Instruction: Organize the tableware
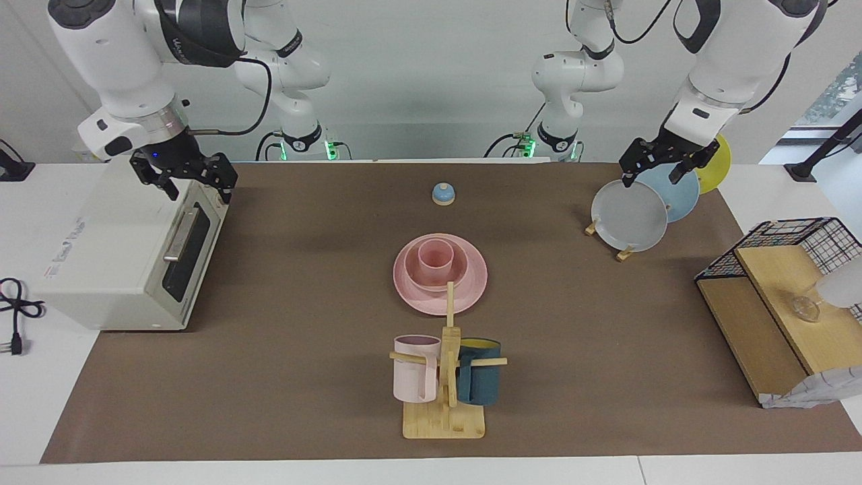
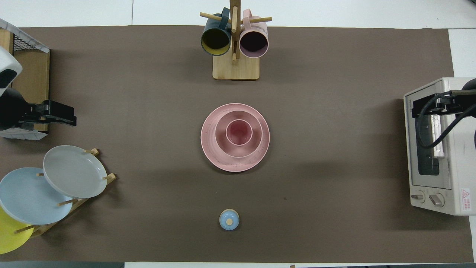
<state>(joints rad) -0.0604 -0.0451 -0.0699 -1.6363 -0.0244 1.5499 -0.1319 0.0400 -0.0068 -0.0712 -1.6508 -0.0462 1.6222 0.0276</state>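
Sitting nested mid-tabletop: cup [image 1: 436,256] in bowl [image 1: 431,275] on plate [image 1: 471,286] | prob stiff, slick, chippable imo, grab cup by rim | left tool [image 1: 658,167] beside grey plate [image 1: 630,217], right tool [image 1: 195,180] over toaster oven [image 1: 114,269], both spread, holding nothing

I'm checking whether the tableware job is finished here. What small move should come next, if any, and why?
Probably none beyond holding still: the pink cup already sits in the bowl, which sits on the plate at mid-table. The left gripper hangs beside the upright plates and the right gripper over the toaster oven, both apart from the set, so I would keep them waiting there.
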